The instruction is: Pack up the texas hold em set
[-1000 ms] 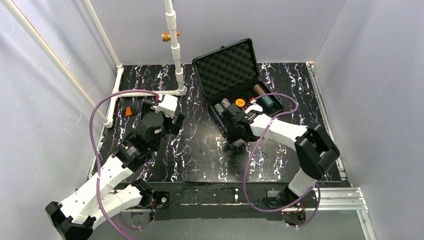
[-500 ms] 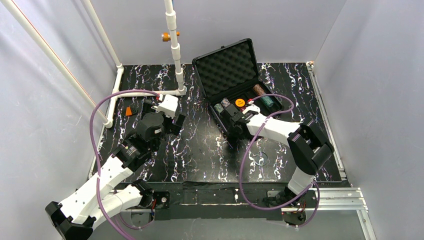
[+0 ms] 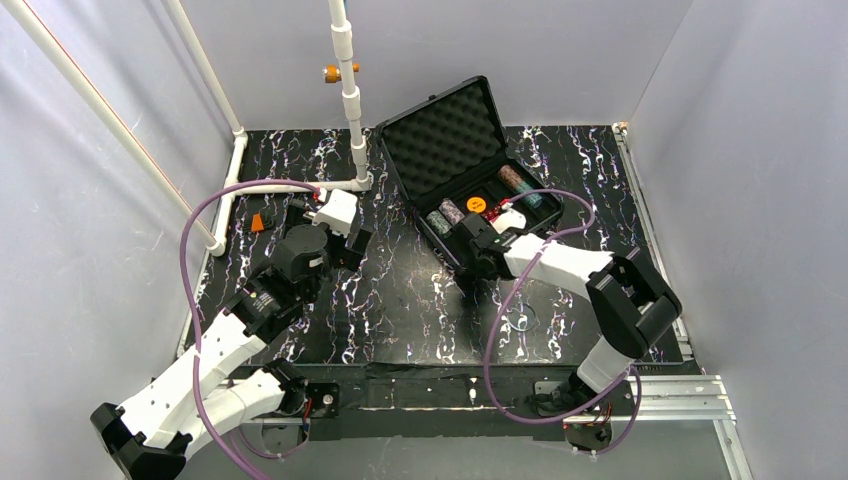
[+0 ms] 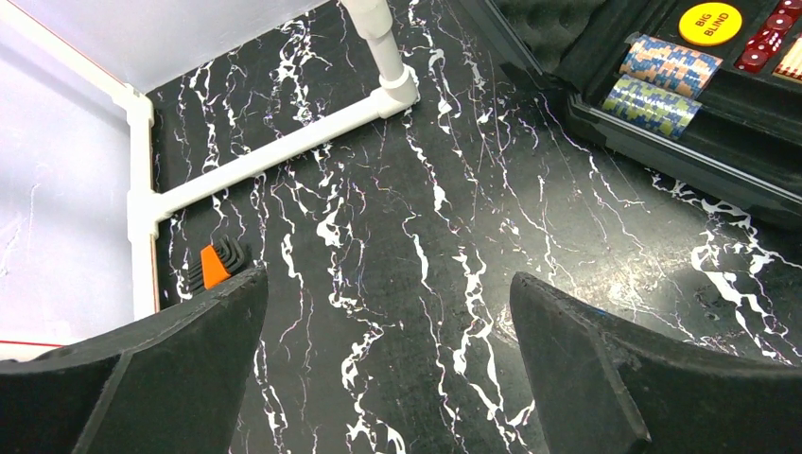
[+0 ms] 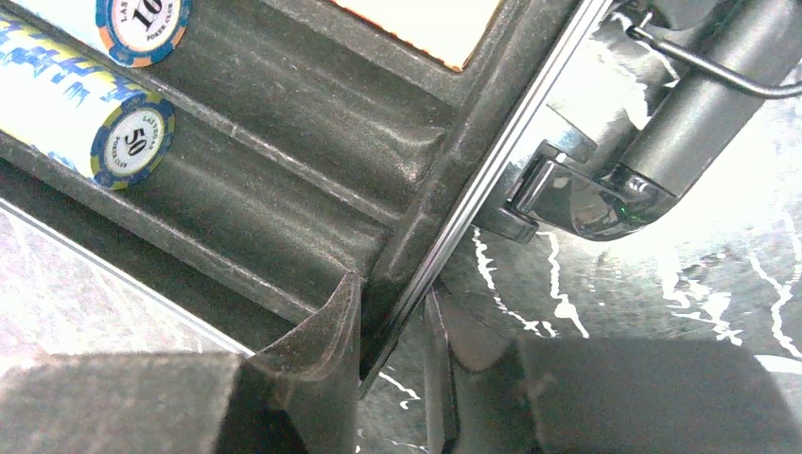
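The black case of the texas hold em set lies open at the back of the table, its egg-crate foam lid up. In its tray lie chip stacks, an orange disc and red dice. My right gripper is shut on the case's front wall, one finger inside the tray and one outside. Chip stacks and a card box lie just beyond it. My left gripper hangs open over bare table, left of the case.
A white pipe frame rises at the back left, its foot on the table. An orange-and-black hex key set lies by the left pipe. The case's metal latch hangs outside the front wall. Grey walls enclose the table.
My right gripper has closed on the case's front wall. The case has swung and shifted a little to the left. The left arm has not moved.
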